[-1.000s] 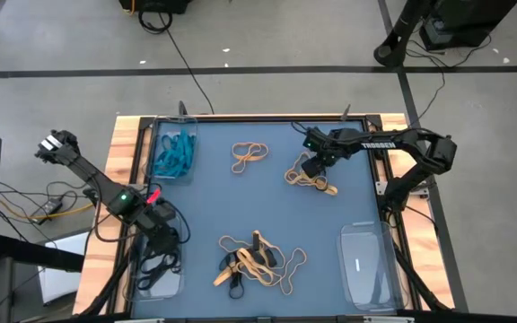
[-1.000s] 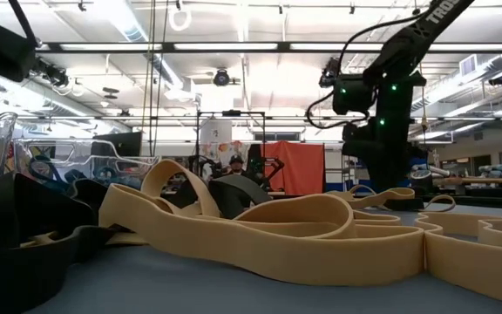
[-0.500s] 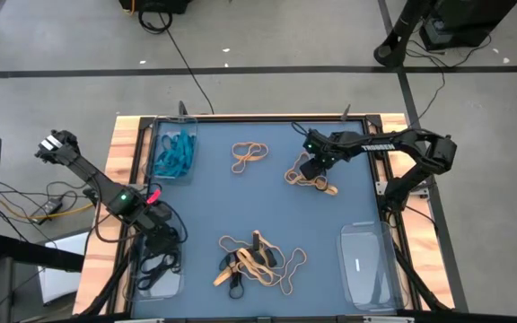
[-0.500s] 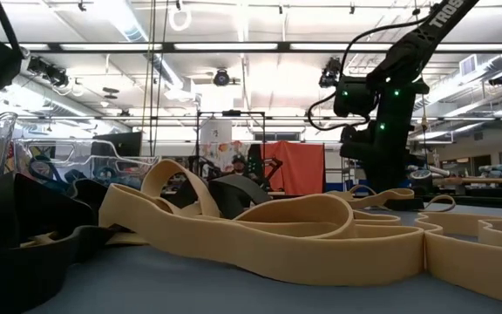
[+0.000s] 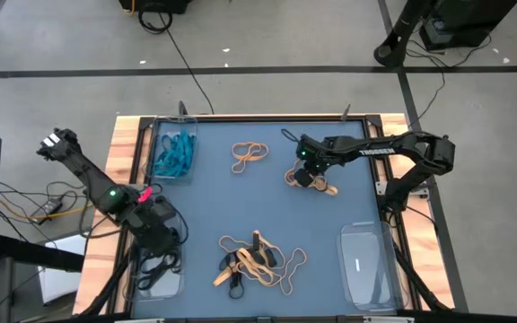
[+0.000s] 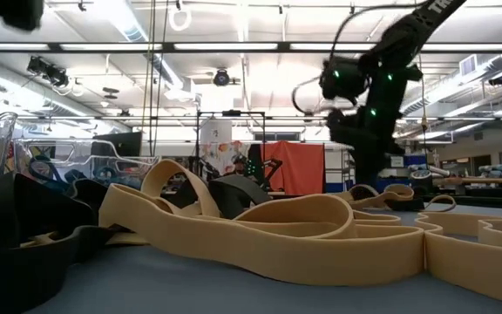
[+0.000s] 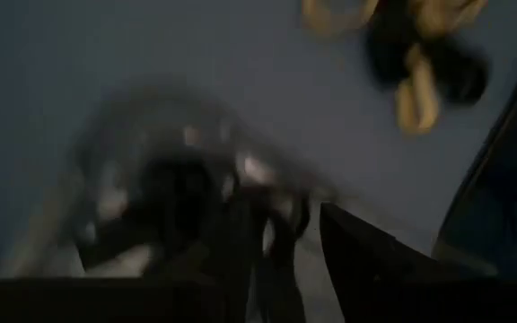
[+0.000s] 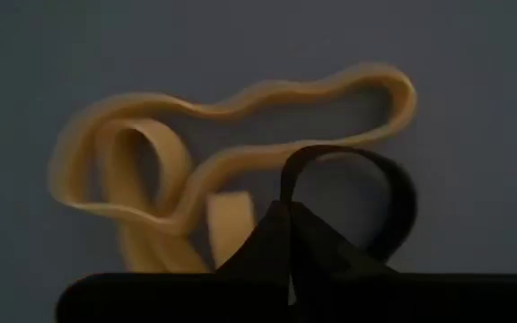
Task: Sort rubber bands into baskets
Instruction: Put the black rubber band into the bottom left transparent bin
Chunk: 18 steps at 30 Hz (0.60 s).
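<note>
High view: right gripper [image 5: 305, 176] down at a small cluster of tan and black rubber bands [image 5: 314, 179] near the far right of the blue mat [image 5: 214, 206]. Right wrist view: fingers [image 8: 287, 235] pressed together, pinching a black band [image 8: 357, 184] that loops up from the tips, tan bands [image 8: 178, 170] lying just behind it on the mat. Left gripper [image 5: 162, 240] over the near-left clear basket [image 5: 142, 283] holding black bands [image 5: 157, 266]; fingers partly spread, nothing visibly held, left wrist view too blurred to say more. Teal bands [image 5: 174, 154] heaped in the far-left basket [image 5: 162, 125]. Lone tan band [image 5: 249, 154] between that basket and the right gripper. Larger tangle of tan and black bands [image 5: 257, 260] at the near middle, filling the low view's foreground. Near-right basket [image 5: 366, 266] holding no bands that can be made out. Fourth basket not made out.

Wooden table frame [image 5: 124, 152] around the mat, grey floor [image 5: 61, 54] with black cables [image 5: 173, 40] beyond. Low view: workshop with ceiling strip lights [image 6: 234, 45] and an orange screen [image 6: 301, 167] behind.
</note>
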{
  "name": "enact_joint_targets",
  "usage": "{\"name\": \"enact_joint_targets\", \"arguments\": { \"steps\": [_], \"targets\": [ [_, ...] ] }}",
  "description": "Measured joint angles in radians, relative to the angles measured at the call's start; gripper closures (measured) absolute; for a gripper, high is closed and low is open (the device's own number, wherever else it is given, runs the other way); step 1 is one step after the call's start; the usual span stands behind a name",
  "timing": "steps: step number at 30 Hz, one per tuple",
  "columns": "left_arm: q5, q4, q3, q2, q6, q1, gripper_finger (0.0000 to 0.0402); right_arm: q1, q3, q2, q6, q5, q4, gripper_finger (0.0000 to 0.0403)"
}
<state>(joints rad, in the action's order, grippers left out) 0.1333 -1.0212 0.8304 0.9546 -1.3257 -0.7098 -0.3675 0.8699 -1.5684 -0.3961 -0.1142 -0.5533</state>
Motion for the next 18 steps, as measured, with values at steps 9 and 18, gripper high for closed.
{"name": "enact_joint_targets", "arguments": {
  "steps": [9, 18],
  "targets": [
    [0.46, 0.079, 0.033, 0.016, 0.187, -0.004, 0.0267, 0.212, 0.144, 0.0, 0.039, -0.16, 0.003, 0.0398],
    [0.851, 0.211, 0.032, 0.183, 0.372, 0.015, 0.0267, 0.384, 0.268, 0.0, 0.084, -0.188, 0.071, 0.0398]
  ]
}}
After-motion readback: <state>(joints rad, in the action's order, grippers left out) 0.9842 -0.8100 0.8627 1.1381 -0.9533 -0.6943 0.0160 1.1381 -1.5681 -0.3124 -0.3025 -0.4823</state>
